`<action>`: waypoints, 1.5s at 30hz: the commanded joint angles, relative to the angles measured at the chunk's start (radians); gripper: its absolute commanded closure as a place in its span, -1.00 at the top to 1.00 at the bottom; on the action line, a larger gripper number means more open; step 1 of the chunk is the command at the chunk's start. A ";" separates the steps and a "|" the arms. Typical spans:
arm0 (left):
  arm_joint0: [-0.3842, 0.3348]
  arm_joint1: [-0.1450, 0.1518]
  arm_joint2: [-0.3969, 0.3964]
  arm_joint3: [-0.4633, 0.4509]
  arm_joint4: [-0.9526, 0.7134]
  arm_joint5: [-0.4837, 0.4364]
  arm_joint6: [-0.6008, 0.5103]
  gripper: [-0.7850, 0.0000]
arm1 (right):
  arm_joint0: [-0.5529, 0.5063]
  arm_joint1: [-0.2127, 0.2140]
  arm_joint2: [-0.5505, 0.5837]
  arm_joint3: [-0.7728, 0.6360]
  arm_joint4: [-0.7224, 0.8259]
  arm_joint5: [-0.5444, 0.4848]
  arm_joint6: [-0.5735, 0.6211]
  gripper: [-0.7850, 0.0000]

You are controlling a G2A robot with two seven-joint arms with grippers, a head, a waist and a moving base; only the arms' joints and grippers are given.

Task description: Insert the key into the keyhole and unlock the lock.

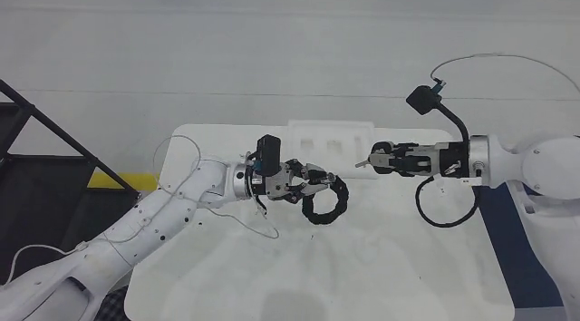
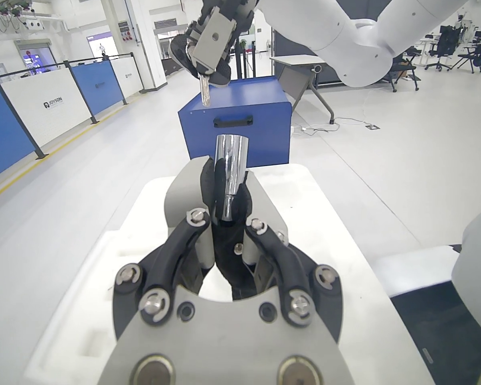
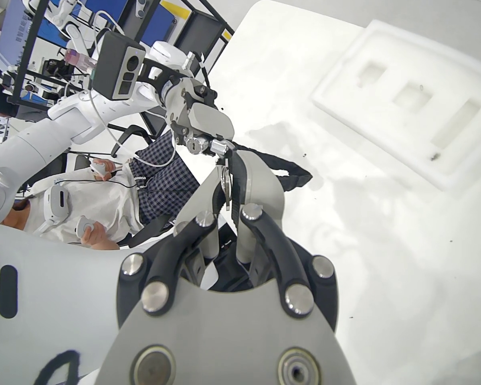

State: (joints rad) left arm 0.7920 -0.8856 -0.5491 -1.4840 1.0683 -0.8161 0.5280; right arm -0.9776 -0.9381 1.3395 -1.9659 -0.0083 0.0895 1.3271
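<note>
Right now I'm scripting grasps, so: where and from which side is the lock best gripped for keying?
Grip the lock across its round chrome sides, coming from the cable end, as the left gripper does. That leaves the keyhole face bare and turned toward the key in the right gripper.

A small dark logo with a line of lettering stands on the white barrier panel (image 2: pixel 52 102).
</note>
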 commanded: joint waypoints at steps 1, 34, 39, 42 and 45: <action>0.002 -0.017 0.008 0.016 0.038 0.029 0.057 -1.00 | 0.006 0.001 -0.010 -0.016 -0.014 0.018 0.004 -1.00; 0.016 -0.196 0.035 0.282 0.286 0.253 0.445 -1.00 | 0.105 0.010 -0.178 -0.142 -0.238 0.172 -0.018 -1.00; 0.024 -0.206 0.023 0.284 0.295 0.238 0.429 -1.00 | 0.114 0.010 -0.196 -0.136 -0.245 0.176 -0.028 -1.00; 0.027 -0.211 0.014 0.283 0.303 0.233 0.426 -1.00 | 0.121 0.009 -0.208 -0.129 -0.251 0.180 -0.029 -1.00; 0.032 -0.214 0.005 0.284 0.311 0.228 0.428 -1.00 | 0.128 0.008 -0.218 -0.124 -0.257 0.186 -0.028 -1.00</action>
State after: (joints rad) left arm 0.8215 -1.0985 -0.5400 -1.2005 1.3764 -0.5858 0.9542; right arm -0.8520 -0.9294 1.1252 -2.0916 -0.2647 0.2735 1.2979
